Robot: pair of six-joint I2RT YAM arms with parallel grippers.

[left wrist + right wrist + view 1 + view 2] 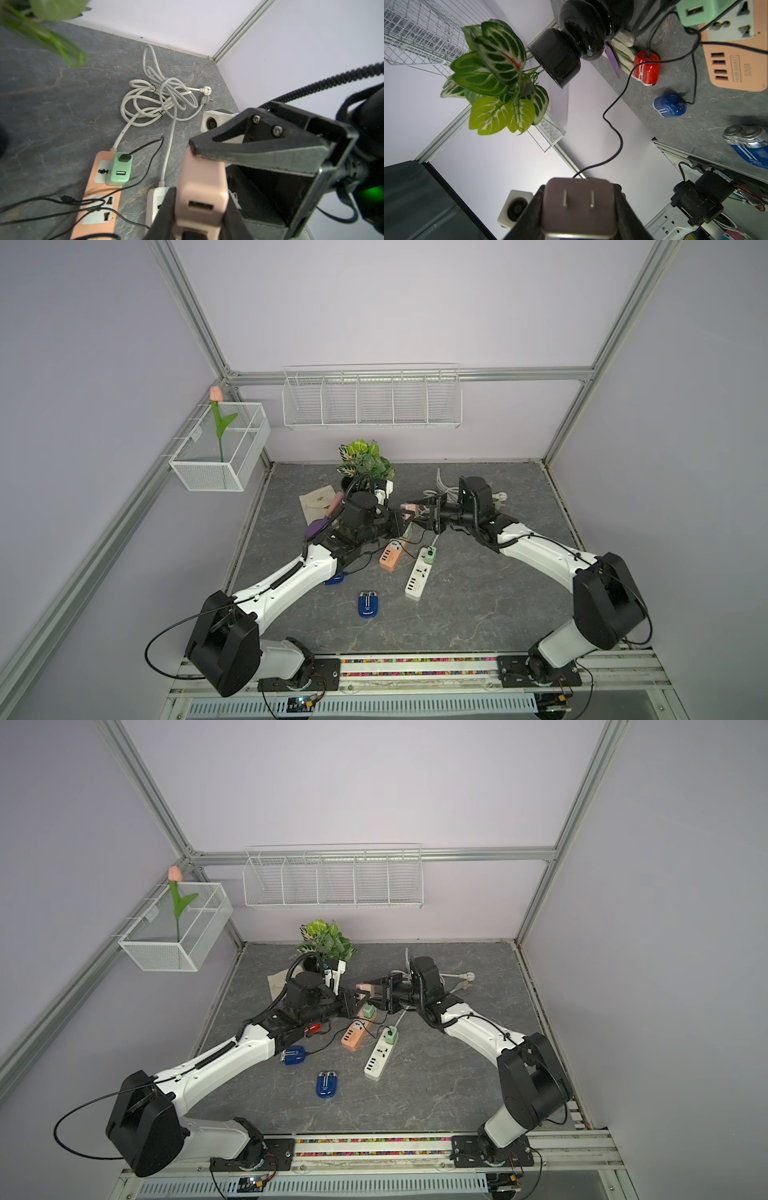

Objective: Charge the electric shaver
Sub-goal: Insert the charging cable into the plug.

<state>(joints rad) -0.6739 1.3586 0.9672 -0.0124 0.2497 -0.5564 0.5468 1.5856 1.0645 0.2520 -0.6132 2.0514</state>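
my right gripper (579, 188) clamped on the pink charger plug (577, 207), prongs facing its camera, left gripper (199, 199) closed snug round the USB end, orange power strip (97, 197) nearby

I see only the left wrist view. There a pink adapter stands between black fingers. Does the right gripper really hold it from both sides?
Observer: Yes. In the right wrist view the right gripper is shut on the pink adapter, one finger on each side.
Operator: I see no shaver here. Is one without a cable?
Observer: Yes. In both top views a blue shaver lies alone, apart from the other things, with no cable on it.
Operator: Has the white strip a free socket?
Observer: Yes. In a top view the white strip carries a green adapter at its far end, and the socket next to it is free.
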